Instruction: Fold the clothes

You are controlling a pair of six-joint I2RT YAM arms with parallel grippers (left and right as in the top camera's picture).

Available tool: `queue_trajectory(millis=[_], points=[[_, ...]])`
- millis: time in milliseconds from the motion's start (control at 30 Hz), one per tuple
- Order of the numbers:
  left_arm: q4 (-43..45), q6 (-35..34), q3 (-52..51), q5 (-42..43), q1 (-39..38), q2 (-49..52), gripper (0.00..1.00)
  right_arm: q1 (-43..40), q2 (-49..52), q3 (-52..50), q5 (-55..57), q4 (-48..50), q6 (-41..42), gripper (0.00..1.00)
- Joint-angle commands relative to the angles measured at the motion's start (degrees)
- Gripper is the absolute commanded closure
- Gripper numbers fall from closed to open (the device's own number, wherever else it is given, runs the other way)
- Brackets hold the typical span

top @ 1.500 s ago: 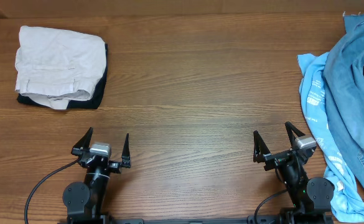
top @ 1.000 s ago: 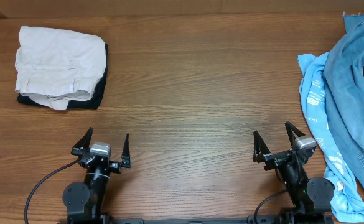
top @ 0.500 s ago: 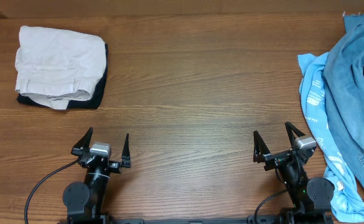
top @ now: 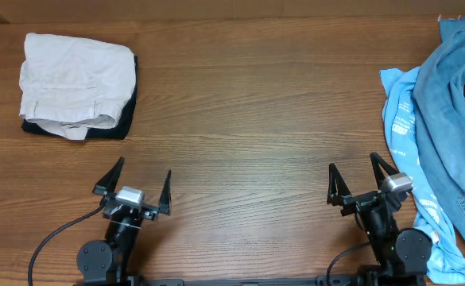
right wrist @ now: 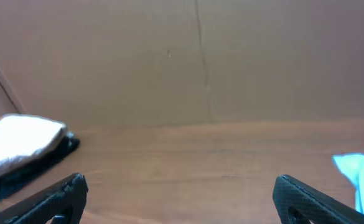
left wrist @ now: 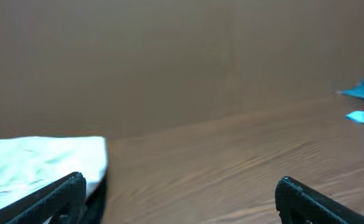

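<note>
Overhead: on the tabletop (top: 256, 119), the jeans (top: 447, 103) lie along the right edge, long axis running far edge to near edge. The right gripper (top: 352, 163) is nearer, to their left; the left gripper (top: 145, 165) is well apart. Both stand wide and empty.

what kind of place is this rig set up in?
Probably a lab test bench, not a home: left arm and right arm mounted at the edge of a wooden table, plain brown backdrop, folded trousers on one side, a heap of jeans on the other.
</note>
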Motion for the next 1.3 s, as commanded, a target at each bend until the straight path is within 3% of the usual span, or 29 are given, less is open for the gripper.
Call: queue_trajectory(millis=[0,100,267,533,600,733,800,900,933,1067,1267], points=[[-5.44,-3.43,7.87,3.39,0.11,1.03,0.0,0.24,2.36,11.39,1.16,-4.28,1.6,0.0],[-9.99,-3.39,16.57,3.23,0.11,6.69,0.0,0.24,8.2,19.98,1.77,-8.37,1.6,0.0],[-20.9,-3.39,36.74,6.75,0.11,28.87,0.0,0.2,27.91,42.99,9.64,-26.1,1.6,0.0],[-57.2,-2.36,79.58,9.05,0.0,75.28,0.0,-0.17,67.41,72.72,4.9,-40.61,1.64,0.0],[-60.04,-2.34,82.99,8.98,0.0,82.44,0.0,-0.83,76.81,77.24,-1.64,-43.78,1.64,0.0],[-60.19,-5.25,82.86,9.9,0.09,93.09,0.0,-1.18,85.9,77.33,3.02,-44.02,1.66,0.0],[-59.82,-6.86,82.86,14.51,0.09,96.87,0.0,-3.13,87.1,77.33,6.54,-44.0,5.64,0.0],[-56.63,-9.6,83.01,20.61,0.15,98.75,0.05,-13.46,86.9,77.46,8.52,-45.99,15.54,0.0],[-56.54,-12.09,85.37,17.59,0.07,98.23,0.1,-21.66,87.01,77.44,7.37,-48.52,18.88,0.0],[-59.52,-12.07,94.66,9.11,-2.03,96.39,0.1,-40.46,87.12,77.44,5.77,-51.91,18.99,0.0],[-60.46,-11.54,103.82,-7.76,-11.67,95.67,0.02,-59.67,87.17,77.44,9.16,-52.59,20.11,0.0]])
